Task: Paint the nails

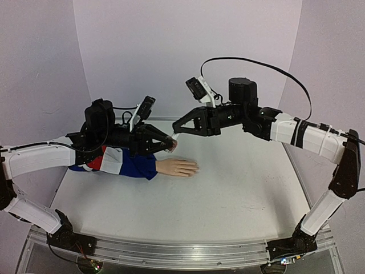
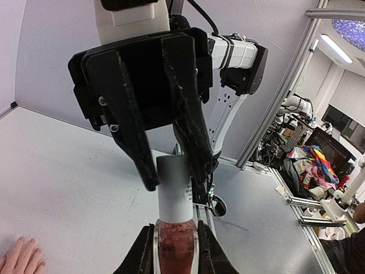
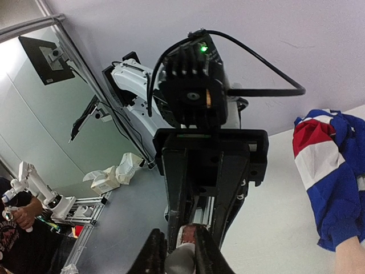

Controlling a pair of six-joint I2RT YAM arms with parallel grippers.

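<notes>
Two robot arms meet on a small pink bottle (image 2: 174,251) above a mannequin hand (image 1: 175,167).

The right gripper (image 1: 175,136) has its fingers pressed against either side of the white cap (image 2: 173,188), while the left gripper (image 1: 166,144) is clamped on the small pink bottle beneath that cap. Both are held in the air over the left half of the table (image 1: 245,188). Just below the pair lies the mannequin hand, fingers toward the right edge; its nails (image 1: 194,168) are too small to make out. Its blue, red and white sleeve (image 1: 122,162) trails toward the left edge.
</notes>
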